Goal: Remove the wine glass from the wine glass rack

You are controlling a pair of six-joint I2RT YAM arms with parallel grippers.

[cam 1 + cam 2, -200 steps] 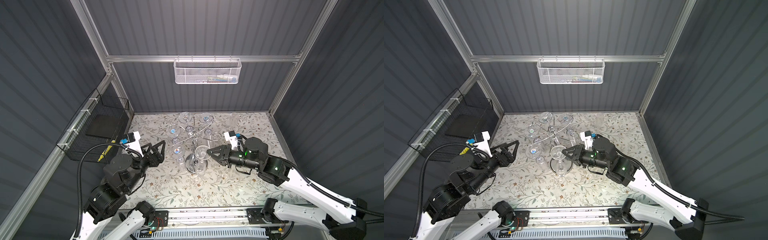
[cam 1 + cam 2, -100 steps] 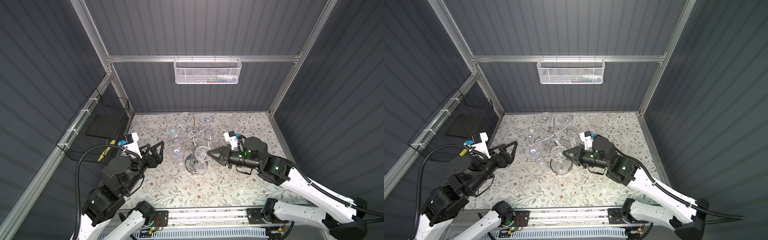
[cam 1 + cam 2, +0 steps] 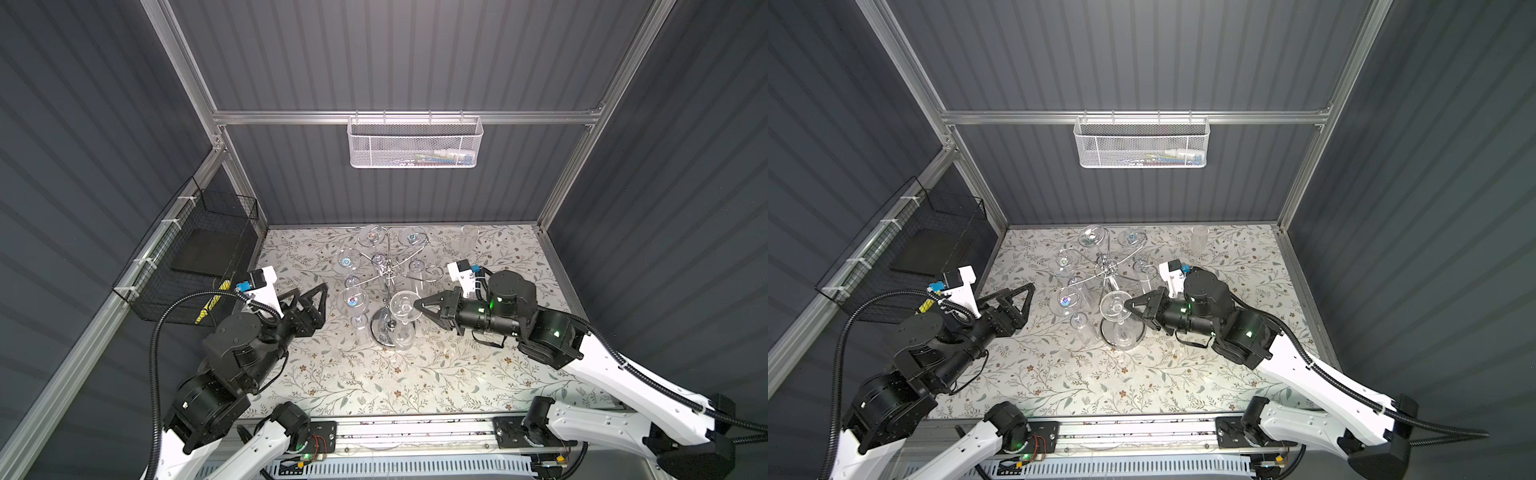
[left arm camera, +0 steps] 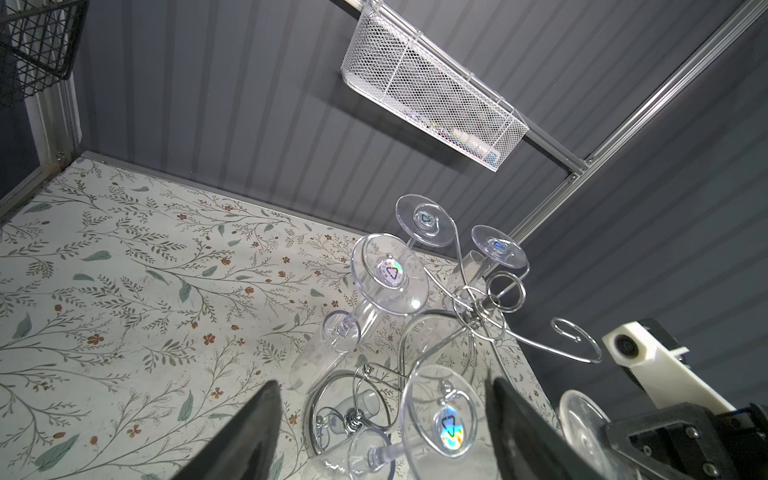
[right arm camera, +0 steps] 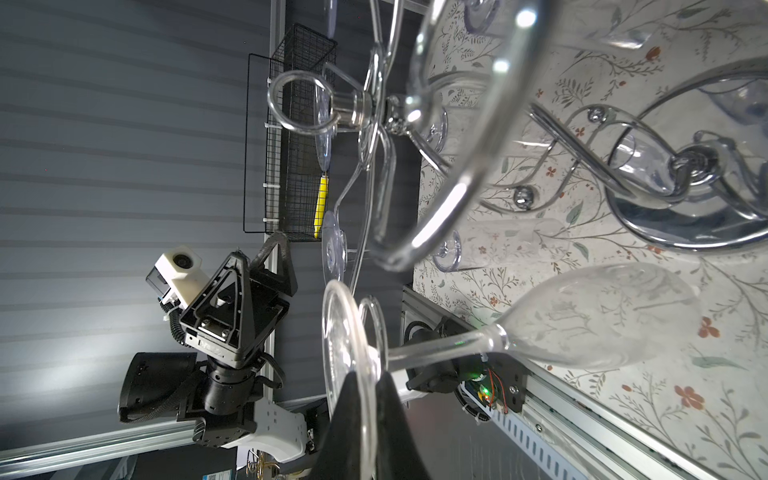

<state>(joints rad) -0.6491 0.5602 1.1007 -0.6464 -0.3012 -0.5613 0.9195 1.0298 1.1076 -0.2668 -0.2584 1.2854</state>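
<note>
Right pincer [image 3: 417,309]: pinched shut on foot rim of glass [image 3: 404,308], which hangs bowl-down on near arm of rack [image 3: 388,272], seemingly still in its hook. Left pincer [image 3: 320,297]: wide open, empty, beside rack. To free: draw foot outward along arm, level and slow, clear of next glass [image 3: 353,302].

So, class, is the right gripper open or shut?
Shut: in the right wrist view the right gripper has its fingers closed on the foot rim of the wine glass.
</note>
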